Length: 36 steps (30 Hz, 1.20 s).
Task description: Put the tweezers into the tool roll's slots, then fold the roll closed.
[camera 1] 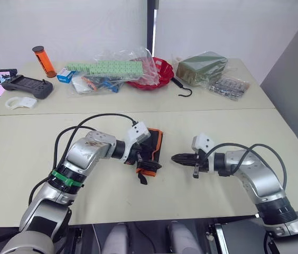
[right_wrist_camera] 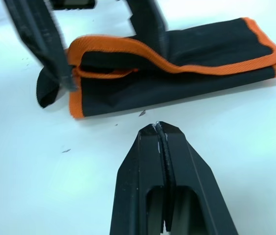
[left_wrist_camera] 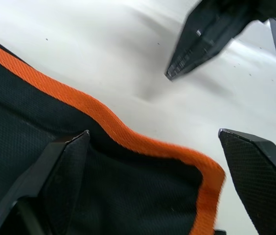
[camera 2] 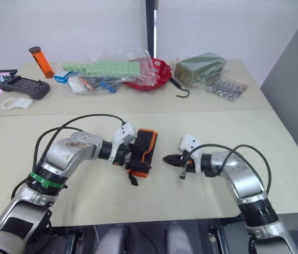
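The tool roll (camera 1: 152, 151) lies folded over on the near half of the table (camera 1: 202, 124), between the two arms, long axis running away from the robot. Left gripper (camera 1: 145, 159) is right at it: fingers (left_wrist_camera: 62, 171) spread apart, one pressed on the black fabric just inside the orange trim, the other off the roll's edge over bare tabletop, so it straddles the roll's near corner without clamping it. Right gripper (camera 2: 171, 159) sits just to the roll's right, apart from it, fingers pressed together with nothing between them, tips aimed across at the roll's long side. In the right wrist view the top flap stands slightly lifted along its orange edge, with the black strap (right_wrist_camera: 47, 90) poking out at the near end. No tweezers or slots visible with the roll folded like this, so I can't tell whether they're loaded. Judgement: left arm is nearer and already on it; any final press or fold goes crosswise to the long axis, toward the right gripper.
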Tool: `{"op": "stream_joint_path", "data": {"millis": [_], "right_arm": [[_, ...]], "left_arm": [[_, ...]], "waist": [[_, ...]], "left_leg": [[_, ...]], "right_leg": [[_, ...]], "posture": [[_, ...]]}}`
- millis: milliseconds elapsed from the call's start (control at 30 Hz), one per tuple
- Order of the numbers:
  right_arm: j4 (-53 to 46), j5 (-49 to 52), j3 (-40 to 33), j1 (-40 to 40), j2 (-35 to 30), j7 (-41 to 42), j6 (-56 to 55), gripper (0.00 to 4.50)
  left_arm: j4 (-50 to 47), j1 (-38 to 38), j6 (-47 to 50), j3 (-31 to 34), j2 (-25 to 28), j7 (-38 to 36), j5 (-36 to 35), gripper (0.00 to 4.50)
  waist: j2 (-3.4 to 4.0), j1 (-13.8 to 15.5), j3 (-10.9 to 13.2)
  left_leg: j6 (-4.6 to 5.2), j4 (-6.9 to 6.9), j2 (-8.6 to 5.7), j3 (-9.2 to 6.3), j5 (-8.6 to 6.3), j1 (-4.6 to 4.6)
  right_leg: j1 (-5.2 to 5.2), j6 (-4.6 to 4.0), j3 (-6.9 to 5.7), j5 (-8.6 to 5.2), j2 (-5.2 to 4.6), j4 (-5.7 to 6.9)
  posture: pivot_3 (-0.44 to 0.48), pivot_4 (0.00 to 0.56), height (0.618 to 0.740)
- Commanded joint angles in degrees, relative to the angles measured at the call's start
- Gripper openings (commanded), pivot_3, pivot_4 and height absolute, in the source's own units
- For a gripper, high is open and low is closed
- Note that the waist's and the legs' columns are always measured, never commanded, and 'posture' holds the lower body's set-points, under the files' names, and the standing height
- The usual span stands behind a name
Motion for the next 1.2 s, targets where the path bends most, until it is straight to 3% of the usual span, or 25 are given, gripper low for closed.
{"op": "stream_joint_path", "data": {"millis": [33,300,567,767,933,1200], "right_arm": [[1.0,2.1,-2.8,-2.9,0.7,-0.2,-0.7,0.00],[3.0,3.0,-3.7,-5.4,2.8,-1.0,-0.8,0.00],[2.8,4.7,-4.7,-7.0,5.5,-3.2,1.1,0.00],[7.5,1.9,-1.4,-12.5,10.1,-6.2,-0.1,0.00],[10.9,-1.3,3.1,-14.8,12.7,-6.5,0.2,0.00],[11.3,-4.4,7.5,-11.1,11.6,-5.0,1.4,0.00]], "left_arm": [[1.0,1.9,1.1,-1.1,1.3,-1.1,0.1,4.47],[-1.4,3.1,2.2,1.7,1.5,-3.1,-3.1,4.47],[-1.5,4.2,3.6,6.3,4.6,-3.2,-6.0,2.00],[-3.9,7.5,4.5,6.0,2.7,0.1,-6.6,0.03],[-5.6,8.9,5.4,6.2,2.4,1.6,-7.2,0.03],[-7.1,9.9,5.6,6.5,3.2,2.1,-7.3,0.03]], "waist": [[0.00,0.2,0.0],[0.00,0.2,0.0],[0.02,0.1,0.0],[0.02,0.3,0.0],[0.02,0.4,0.0],[0.02,0.3,0.0]], "left_leg": [[0.00,0.01,0.00,0.00,0.00,0.00],[0.00,0.00,-0.01,0.00,0.00,-0.05],[0.00,0.02,0.00,0.00,0.00,-0.18],[0.00,0.03,-0.01,-0.01,0.00,-0.18],[0.00,0.03,-0.02,-0.02,0.00,-0.19],[0.00,0.02,-0.04,-0.05,0.00,-0.19]], "right_leg": [[0.00,0.00,0.00,0.00,0.00,-0.01],[-0.02,0.00,0.00,0.00,-0.01,-0.02],[-0.16,-0.01,-0.01,0.00,-0.01,-0.01],[-0.16,-0.01,-0.01,0.01,-0.02,0.00],[-0.16,-0.01,0.00,0.01,-0.02,0.02],[-0.18,-0.01,-0.01,0.01,-0.03,0.07]], "posture": [[0.000,0.150,0.740],[0.000,0.150,0.740],[0.000,0.150,0.740],[0.000,0.150,0.740],[0.000,0.150,0.740],[0.000,0.150,0.740]]}}
